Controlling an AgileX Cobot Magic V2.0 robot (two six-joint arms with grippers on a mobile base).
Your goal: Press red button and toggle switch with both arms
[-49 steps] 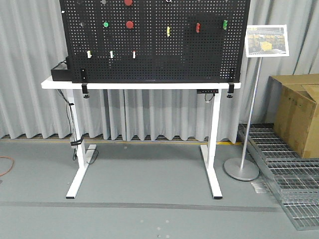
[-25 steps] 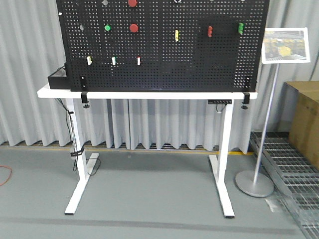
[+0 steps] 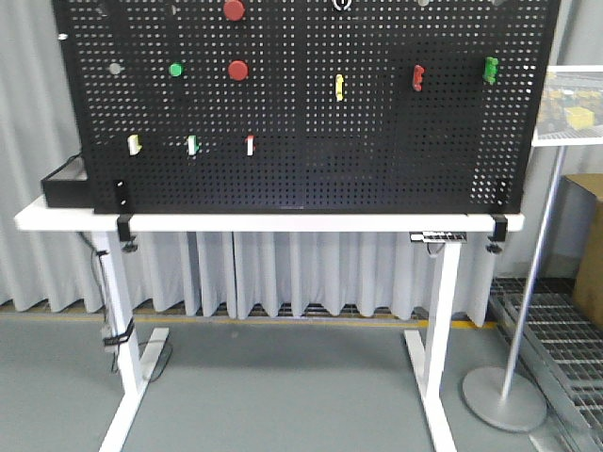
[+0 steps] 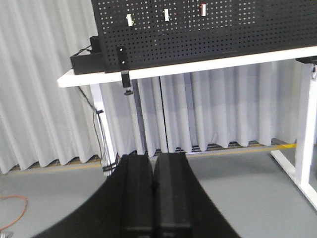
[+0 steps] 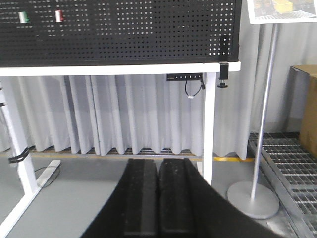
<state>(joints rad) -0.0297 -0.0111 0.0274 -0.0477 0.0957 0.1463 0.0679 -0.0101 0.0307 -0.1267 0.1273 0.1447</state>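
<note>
Front view alone shows the red button on the pegboard, above a toggle switch; wrist views crop the button. Left gripper and right gripper: fingers pressed together, empty, well apart from the pegboard.

A white desk stands on the grey floor. It rests on 2 white legs, 1 leg at the left of the frame and the other leg at the right. Its top runs across the middle of the front view.

A black pegboard stands upright on the top, spans nearly its whole width and runs past the upper edge of the frame. A black clamp at the board's lower left and a second clamp at its lower right hook over the desk's front edge. At the left end a low black box sits on the top, just beside the board.
</note>
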